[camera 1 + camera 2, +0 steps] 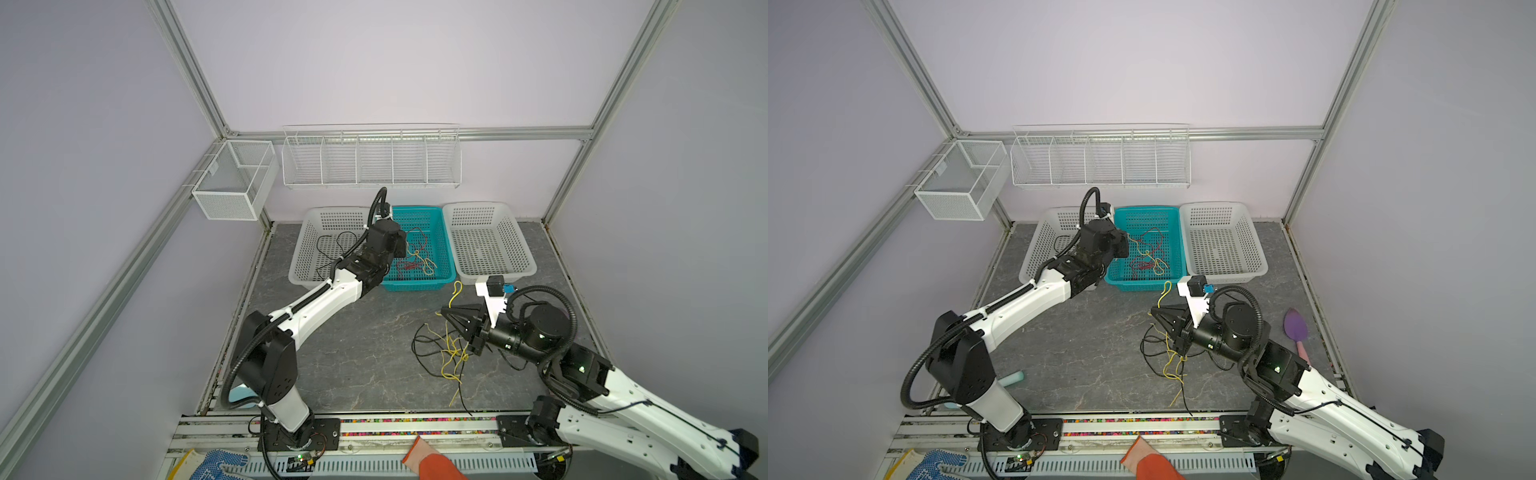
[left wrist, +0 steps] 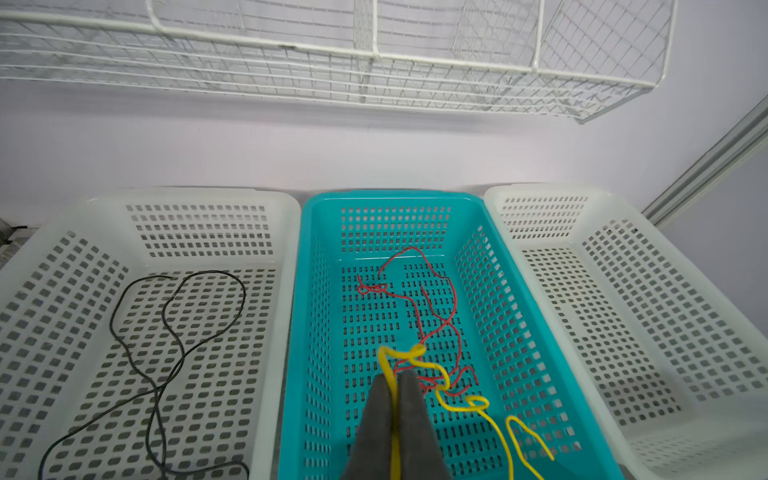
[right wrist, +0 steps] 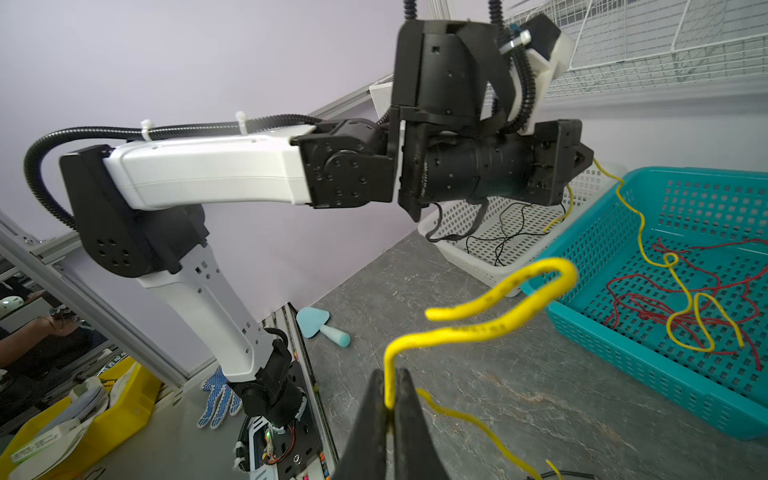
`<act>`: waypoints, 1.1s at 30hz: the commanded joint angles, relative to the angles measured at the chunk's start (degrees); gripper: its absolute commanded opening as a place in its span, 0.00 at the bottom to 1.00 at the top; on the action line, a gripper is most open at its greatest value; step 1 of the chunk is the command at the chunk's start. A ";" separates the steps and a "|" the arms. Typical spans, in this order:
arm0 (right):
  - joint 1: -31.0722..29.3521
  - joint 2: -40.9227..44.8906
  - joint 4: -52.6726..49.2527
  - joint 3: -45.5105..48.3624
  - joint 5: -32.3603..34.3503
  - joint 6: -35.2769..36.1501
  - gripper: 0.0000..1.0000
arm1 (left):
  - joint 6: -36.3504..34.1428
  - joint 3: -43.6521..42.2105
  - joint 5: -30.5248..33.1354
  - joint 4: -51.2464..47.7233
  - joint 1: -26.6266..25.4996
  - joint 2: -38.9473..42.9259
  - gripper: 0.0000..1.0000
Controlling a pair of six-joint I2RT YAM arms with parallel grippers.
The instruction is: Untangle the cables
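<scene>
Yellow limp wire (image 2: 415,352), tangling with thin red wires (image 2: 456,299) in the teal perforated plastic basket (image 2: 395,195), is hanging pinched in the left gripper (image 2: 395,376)'s jaws. The right gripper (image 3: 390,374)'s jaws are pinching another yellow wire (image 3: 457,333) above the grey marbled table (image 3: 561,374).

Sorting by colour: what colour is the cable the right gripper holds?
Yellow; the cable shows best in the right wrist view.

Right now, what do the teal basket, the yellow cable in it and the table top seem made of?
The teal basket: moulded plastic, semi-glossy; uniform colour, slotted walls. The yellow cable: probably wire in plastic insulation; smooth, holds sharp kinks. The table top: perhaps stone-look laminate, matte; grey with pale veins.
</scene>
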State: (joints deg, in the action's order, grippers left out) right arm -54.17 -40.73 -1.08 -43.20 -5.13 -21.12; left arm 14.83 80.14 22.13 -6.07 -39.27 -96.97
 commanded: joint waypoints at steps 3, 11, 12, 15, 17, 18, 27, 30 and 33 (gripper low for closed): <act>0.82 2.55 -1.90 1.31 1.49 0.98 0.07 | -1.88 3.06 -2.48 0.98 0.24 -0.34 0.00; 1.35 3.88 -1.38 2.22 0.99 0.73 0.07 | 1.23 10.69 -11.52 2.29 -0.61 -1.53 0.00; 1.35 4.15 -1.43 2.32 1.07 0.73 0.07 | 1.19 12.65 -12.50 1.70 -1.01 -2.59 0.00; 1.44 4.99 -1.34 2.50 1.39 0.73 0.07 | 0.56 19.36 -13.96 -1.11 -2.59 -7.44 0.00; 1.44 5.43 -1.67 2.35 1.48 0.73 0.07 | 0.46 23.64 -15.06 -2.82 -3.33 -11.27 0.00; 1.44 5.65 -1.82 2.34 1.44 0.73 0.07 | 0.68 26.25 -15.35 -3.84 -3.53 -13.40 0.00; 1.44 8.12 -3.37 1.93 1.87 0.21 0.07 | 2.84 49.28 -21.86 -8.14 -5.20 -33.68 0.00; 1.42 9.54 -4.05 1.96 2.13 0.07 0.07 | 0.40 59.93 -20.78 -14.38 -6.82 -40.30 0.00; 1.43 10.88 -5.04 1.98 2.70 0.20 0.07 | 0.37 63.78 -20.73 -16.57 -7.02 -43.61 0.05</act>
State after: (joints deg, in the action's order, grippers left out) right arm -53.06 -31.51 -5.74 -41.43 -3.68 -20.99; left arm 16.29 139.72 2.33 -18.22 -45.34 -140.00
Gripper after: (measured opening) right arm 0.072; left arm 0.049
